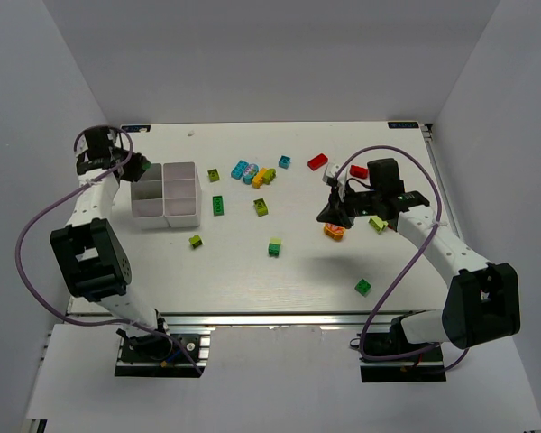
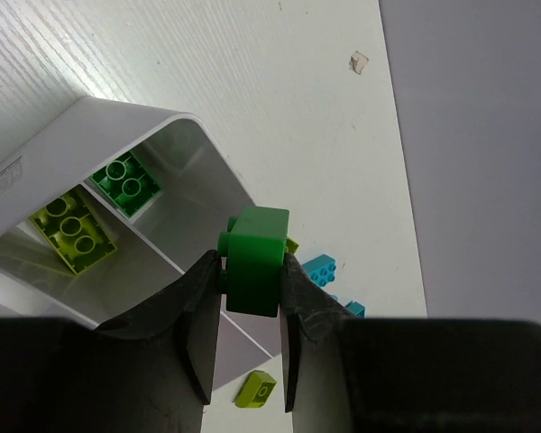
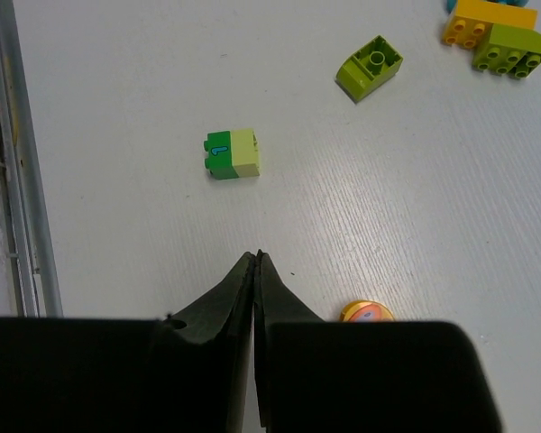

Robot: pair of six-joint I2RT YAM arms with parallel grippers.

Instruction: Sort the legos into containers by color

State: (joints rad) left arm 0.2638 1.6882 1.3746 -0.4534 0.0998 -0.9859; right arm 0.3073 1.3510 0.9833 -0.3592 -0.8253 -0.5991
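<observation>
My left gripper (image 2: 252, 263) is shut on a dark green lego (image 2: 254, 257) and hangs just left of the white divided tray (image 1: 198, 194), above its far edge (image 2: 144, 117). Inside the tray lie a green brick (image 2: 123, 180) and a lime brick (image 2: 72, 230) in neighbouring compartments. My right gripper (image 3: 255, 257) is shut with nothing between its fingers, well above the table at centre right (image 1: 335, 216). A round orange piece (image 3: 367, 313) lies just beside it. A green-and-lime brick (image 3: 232, 153) and a lime slope brick (image 3: 369, 66) lie ahead of it.
Loose bricks are scattered across the table: cyan (image 1: 243, 170), blue (image 1: 284, 161), two red (image 1: 317, 162) (image 1: 359, 171), an orange-and-lime pair (image 3: 487, 27), green (image 1: 218, 205) (image 1: 364, 287), lime (image 1: 196, 241) (image 1: 377, 223). White walls close in both sides.
</observation>
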